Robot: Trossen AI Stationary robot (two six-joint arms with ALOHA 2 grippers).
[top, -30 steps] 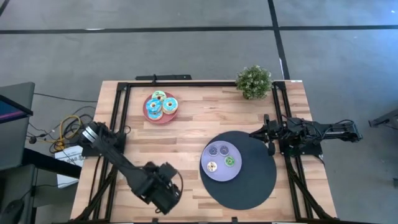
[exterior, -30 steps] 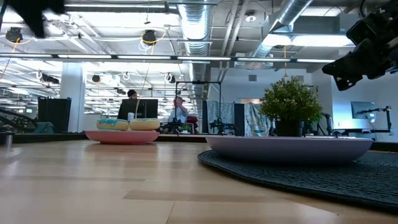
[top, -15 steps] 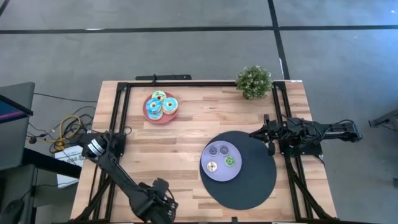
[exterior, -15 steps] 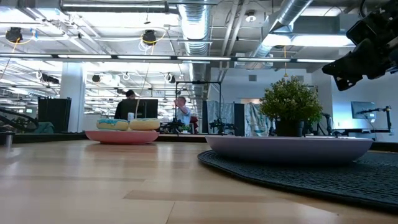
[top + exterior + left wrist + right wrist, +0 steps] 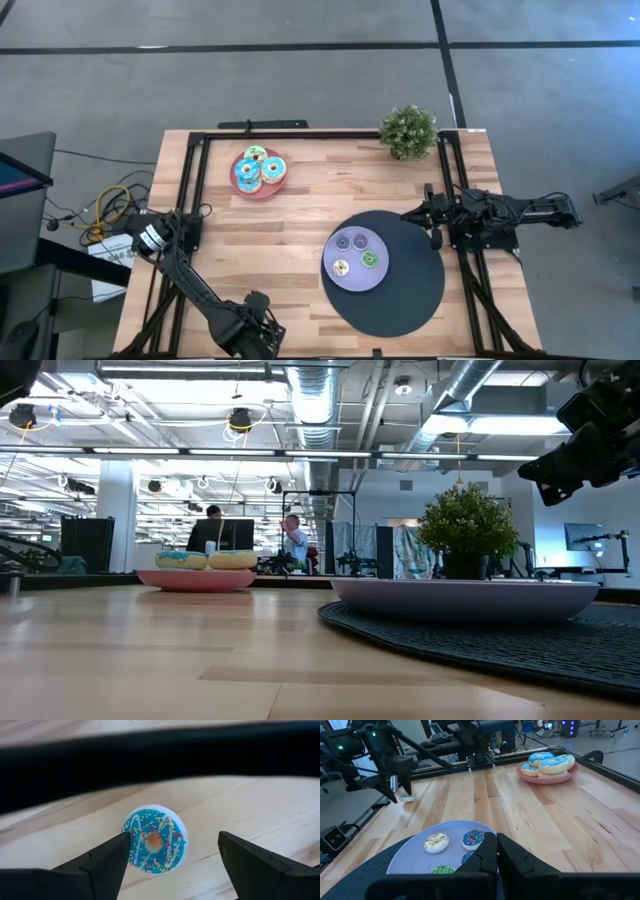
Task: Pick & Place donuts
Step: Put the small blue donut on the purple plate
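Observation:
A teal-iced donut point(image 5: 155, 839) with sprinkles lies flat on the wood near the table's near left corner; it also shows small in the right wrist view point(image 5: 406, 798). My left gripper point(image 5: 174, 840) point(image 5: 252, 328) hovers over it, open, one finger close beside its rim and the other well clear. The arm hides this donut in the high view. At least four bigger donuts point(image 5: 259, 170) lie on the pink plate point(image 5: 280, 186). Several small donuts point(image 5: 355, 252) lie on the lavender plate point(image 5: 335, 278). My right gripper point(image 5: 496, 845) point(image 5: 432, 216) waits shut at the right edge.
The lavender plate sits on a round dark mat point(image 5: 410, 300). A potted plant point(image 5: 408, 130) stands at the far right corner. A black frame rail point(image 5: 150, 755) runs just beyond the teal donut. Bare wood point(image 5: 290, 230) lies between the plates. People sit in the room behind point(image 5: 290, 540).
My left arm has swung toward the table's near edge, carrying its gripper from beside the mat's left side down to the near left corner. It moved most in the first half second and has nearly stopped since. The plates and their donuts have stayed put.

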